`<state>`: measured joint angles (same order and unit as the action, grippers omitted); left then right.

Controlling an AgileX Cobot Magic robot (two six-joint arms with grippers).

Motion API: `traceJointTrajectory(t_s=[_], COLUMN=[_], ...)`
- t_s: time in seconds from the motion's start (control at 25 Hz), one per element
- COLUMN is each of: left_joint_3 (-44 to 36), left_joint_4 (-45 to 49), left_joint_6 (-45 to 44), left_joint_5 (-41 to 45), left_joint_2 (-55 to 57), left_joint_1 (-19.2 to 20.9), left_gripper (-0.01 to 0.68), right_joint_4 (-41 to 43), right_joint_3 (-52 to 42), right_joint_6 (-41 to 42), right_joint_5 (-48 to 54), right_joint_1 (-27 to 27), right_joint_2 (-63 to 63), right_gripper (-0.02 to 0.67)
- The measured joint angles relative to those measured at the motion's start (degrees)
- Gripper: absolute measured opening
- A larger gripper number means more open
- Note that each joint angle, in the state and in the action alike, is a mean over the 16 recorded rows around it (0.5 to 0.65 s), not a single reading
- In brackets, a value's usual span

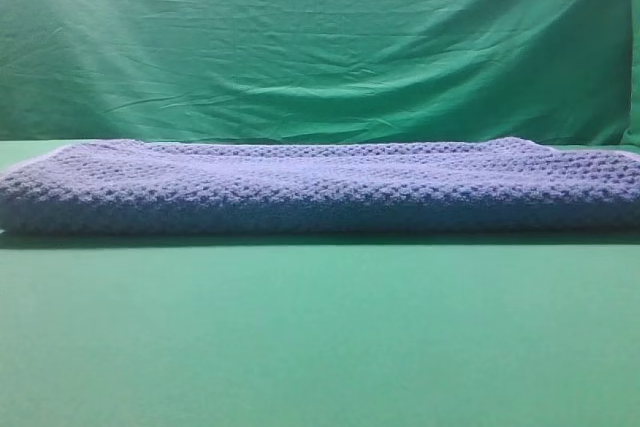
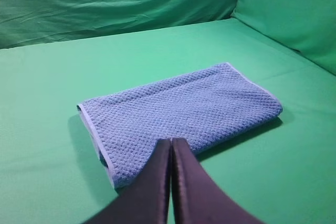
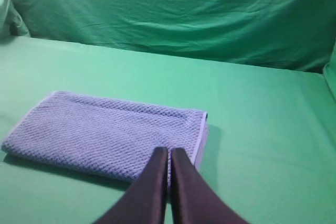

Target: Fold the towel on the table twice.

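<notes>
Lying flat on the green worktop (image 1: pixel 320 347), the towel (image 1: pixel 320 187) is a blue-grey waffle-weave rectangle, doubled over into a thick pad with stacked layers along its near edge. From the high view it stretches almost across the full width, its near fold casting a thin dark shadow on the worktop. A pale hem shows at both far corners.

Over to the left wrist view: the towel (image 2: pixel 178 111) sits angled, pale hem running down its left short edge, layers visible at that end. The left tool (image 2: pixel 171 145) has its two dark fingers pressed tight together, clenched on nothing, tips hanging over the towel's near edge; whether they touch the cloth I cannot tell.

Right wrist view now: the towel (image 3: pixel 105 132) lies with its pale hem along the right short edge. The right tool (image 3: pixel 168 153) is likewise clamped closed and empty, tips over the near right corner area.

Behind it all, a wrinkled green backdrop cloth (image 1: pixel 320 37) hangs along the back of the worktop. No labels, brands or writing readable anywhere.
</notes>
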<state>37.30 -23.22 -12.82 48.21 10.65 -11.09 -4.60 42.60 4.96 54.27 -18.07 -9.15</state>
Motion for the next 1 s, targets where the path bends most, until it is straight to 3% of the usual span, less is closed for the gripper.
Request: traceJointTrajectory(t_s=[0.4, 1.0], left_joint_3=[-11.68, -25.28], left_joint_4=[1.38, 13.01], left_joint_6=[0.11, 0.12], left_joint_5=[-6.31, -18.15], left_joint_2=[-9.55, -10.99], left_joint_1=[0.00, 0.00], left_gripper=[0.000, 0.000], right_joint_4=[-2.24, -2.42], right_joint_3=[-10.66, -28.36], right_joint_6=[2.09, 2.25], right_joint_5=[-9.53, -28.16], right_joint_1=[0.00, 0.00], right_joint_2=[6.09, 7.70], right_gripper=[0.000, 0.000])
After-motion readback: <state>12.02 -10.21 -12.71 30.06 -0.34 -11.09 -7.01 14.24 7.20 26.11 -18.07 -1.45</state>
